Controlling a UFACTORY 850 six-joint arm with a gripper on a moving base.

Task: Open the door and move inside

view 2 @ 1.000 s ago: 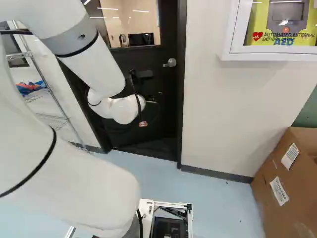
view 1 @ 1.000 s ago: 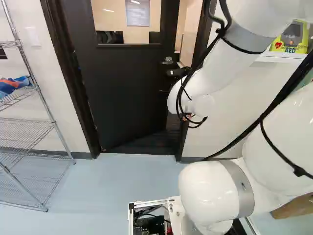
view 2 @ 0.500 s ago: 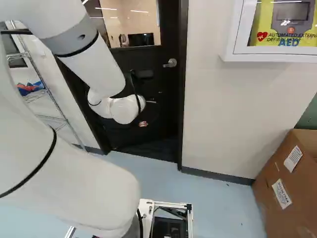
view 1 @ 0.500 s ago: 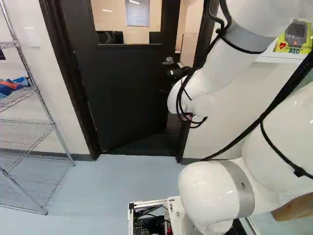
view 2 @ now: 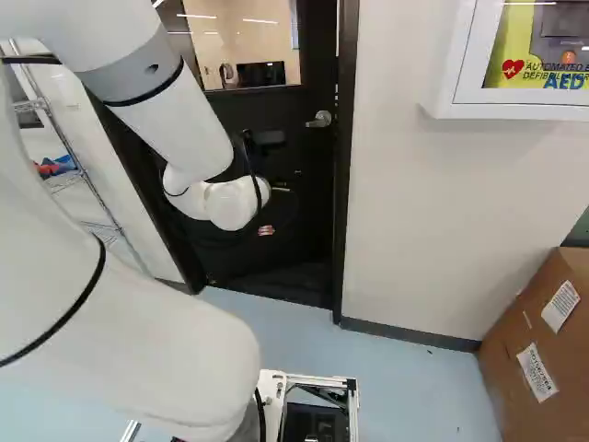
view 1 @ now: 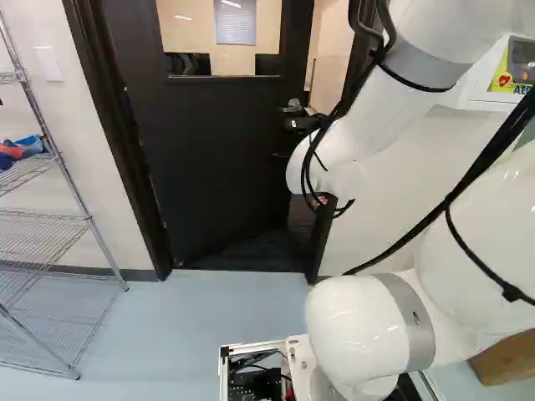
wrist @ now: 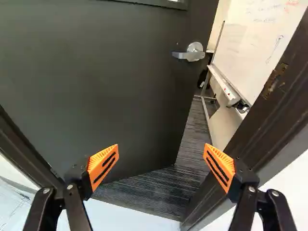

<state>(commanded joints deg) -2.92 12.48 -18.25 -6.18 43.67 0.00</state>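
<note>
Straight ahead of the base, the door [view 1: 209, 175] stands ajar, swung inward away from the arm, with its free edge clear of the dark door frame [wrist: 272, 106] and a whiteboard [wrist: 260, 36] showing in the room beyond. The unlatching looks done; the step in hand seems to be widening that gap and getting through it. The next move likely calls for driving forward while the end effector or wrist pushes the door further in, kept clear of the frame on the opening side, where the arm [view 1: 389, 104] could catch. The arm reaches out high from its foot, slopes down ahead, and bends at the wrist [view 2: 230, 203], which sits lower than the handle, by the door's free side. The end effector [wrist: 161, 146] points into the doorway, its fingers wide apart with nothing between them. The handle [wrist: 190, 54] lies ahead, out of its grasp, near the door's free edge.
</note>
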